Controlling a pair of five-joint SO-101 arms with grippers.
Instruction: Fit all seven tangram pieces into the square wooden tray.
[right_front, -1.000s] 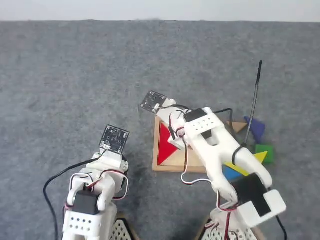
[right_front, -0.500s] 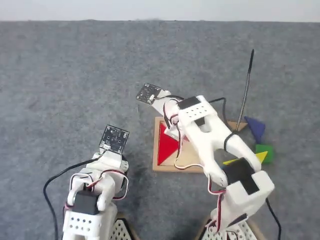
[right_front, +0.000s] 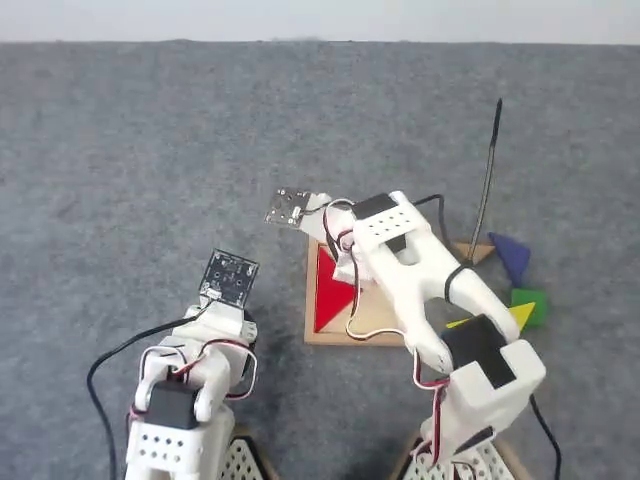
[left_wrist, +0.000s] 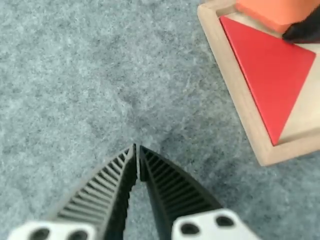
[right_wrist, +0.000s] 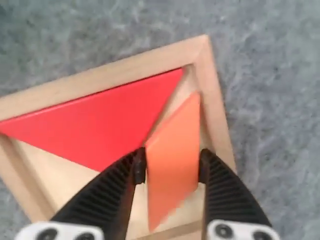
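Tray (right_wrist: 212, 90) on grey felt (right_front: 150, 150), pale wall (right_front: 300, 20) behind; right end effector (right_wrist: 171, 162) clamps orange piece (right_wrist: 175, 145); left end effector (left_wrist: 138, 150) closed.

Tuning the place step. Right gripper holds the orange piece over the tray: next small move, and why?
Probably lower the right gripper slightly, easing the orange piece into the bare gap between red triangle and tray rim. It is clamped over that gap and looks unseated.
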